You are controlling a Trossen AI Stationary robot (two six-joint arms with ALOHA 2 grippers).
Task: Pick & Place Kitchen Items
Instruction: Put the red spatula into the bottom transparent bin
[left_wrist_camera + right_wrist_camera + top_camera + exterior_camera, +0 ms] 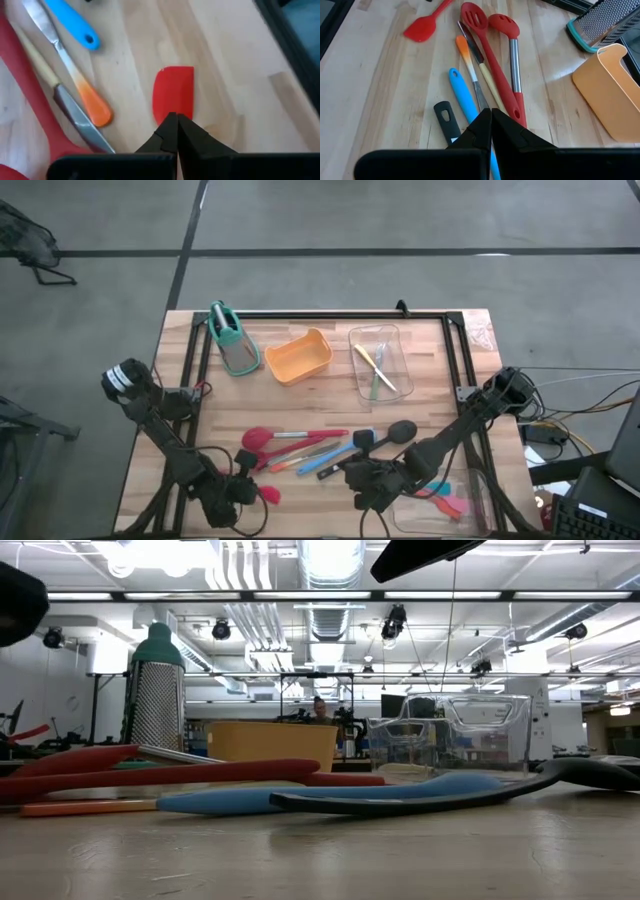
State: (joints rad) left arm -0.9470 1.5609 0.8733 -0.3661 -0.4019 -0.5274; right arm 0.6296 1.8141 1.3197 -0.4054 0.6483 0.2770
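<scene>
The kitchen items lie in a loose pile [300,450] mid-table: two red slotted spoons [490,55], an orange-tipped knife [470,65], a blue-handled tool [462,97] and a black ladle [400,430]. A red spatula [173,92] lies apart near the front left edge, its head flat on the wood. My left gripper [176,120] is shut right at that head's near end. My right gripper [491,116] hangs shut above the pile's right end, holding nothing. My left gripper slants down from the near left, its shut fingertips [167,127] at the narrow end of the spatula's head [167,112]. The fingers hide the spatula's handle. I cannot tell whether they touch or hold it.
At the back stand a teal-handled grater [232,340], an orange tub [298,358] and a clear tray [392,340] holding yellow and green pieces [372,365]. Another clear tray [470,480] at the front right holds red and teal utensils. A black frame [330,316] rims the table.
</scene>
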